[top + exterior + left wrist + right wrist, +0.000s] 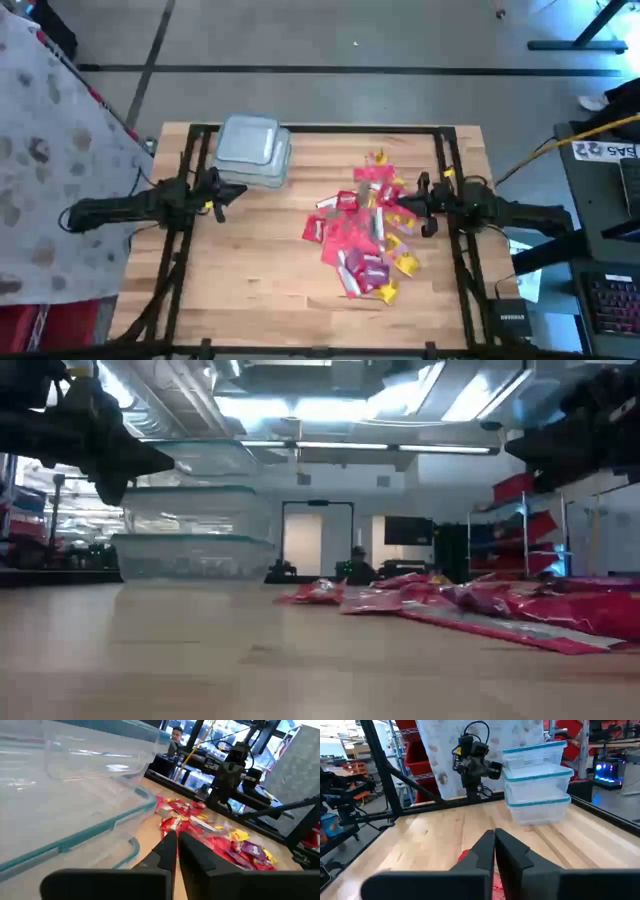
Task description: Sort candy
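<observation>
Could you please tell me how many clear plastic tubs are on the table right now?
3, in a single stack: bottom tub, middle tub and top tub, at the table's far left, apart from the candy.

The left pincer (177, 851) has its two dark fingers (165, 852) pressed together, hanging over the wooden surface (147, 827). Just beside it stand the stacked clear tubs (65, 795) with teal rims, filling much of the view. Beyond the fingertips lies the candy (210, 832): a loose heap of red packets with yellow pieces and a purple one mixed in, spread on the surface. Past the heap the right arm (227, 775) hangs over the surface's far edge. A person (175, 735) shows in the room behind.
</observation>
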Tool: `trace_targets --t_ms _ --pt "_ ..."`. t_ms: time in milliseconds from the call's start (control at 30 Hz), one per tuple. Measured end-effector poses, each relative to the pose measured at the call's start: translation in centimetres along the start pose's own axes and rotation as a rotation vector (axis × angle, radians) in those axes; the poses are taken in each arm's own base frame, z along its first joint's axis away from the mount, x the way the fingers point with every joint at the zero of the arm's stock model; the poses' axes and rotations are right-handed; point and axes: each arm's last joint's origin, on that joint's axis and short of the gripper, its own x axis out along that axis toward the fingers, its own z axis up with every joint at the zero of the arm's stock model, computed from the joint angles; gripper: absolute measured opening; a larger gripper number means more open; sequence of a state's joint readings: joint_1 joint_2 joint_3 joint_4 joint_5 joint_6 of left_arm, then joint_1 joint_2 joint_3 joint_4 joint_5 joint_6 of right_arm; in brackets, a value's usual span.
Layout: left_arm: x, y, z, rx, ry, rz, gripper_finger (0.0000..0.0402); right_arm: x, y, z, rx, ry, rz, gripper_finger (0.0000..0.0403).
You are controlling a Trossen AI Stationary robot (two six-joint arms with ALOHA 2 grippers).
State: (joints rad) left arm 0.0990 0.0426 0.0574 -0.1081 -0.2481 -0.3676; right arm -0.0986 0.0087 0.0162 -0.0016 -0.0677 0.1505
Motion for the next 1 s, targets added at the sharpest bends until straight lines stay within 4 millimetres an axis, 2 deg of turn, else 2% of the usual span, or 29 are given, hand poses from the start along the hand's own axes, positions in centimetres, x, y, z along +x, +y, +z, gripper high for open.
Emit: trace_targets --t_ms 300,500,867,1000 --pt "0.0 -0.01 0.01 0.0 0.0 0.0 0.0 0.0 0.01 0.04 0.002 -0.004 0.001 0.0001" --pt "0.0 0.0 0.0 0.0 0.0 0.0 0.0 -0.02 0.36 0.14 0.223 0.011 0.116 0.0001" --pt "0.0 0.0 0.0 0.0 0.0 0.0 0.0 -0.03 0.42 0.15 0.233 0.015 0.137 0.0001" --pt "0.0 0.0 0.0 0.0 0.0 0.0 0.0 0.0 0.49 0.13 0.181 0.02 0.164 0.0001"
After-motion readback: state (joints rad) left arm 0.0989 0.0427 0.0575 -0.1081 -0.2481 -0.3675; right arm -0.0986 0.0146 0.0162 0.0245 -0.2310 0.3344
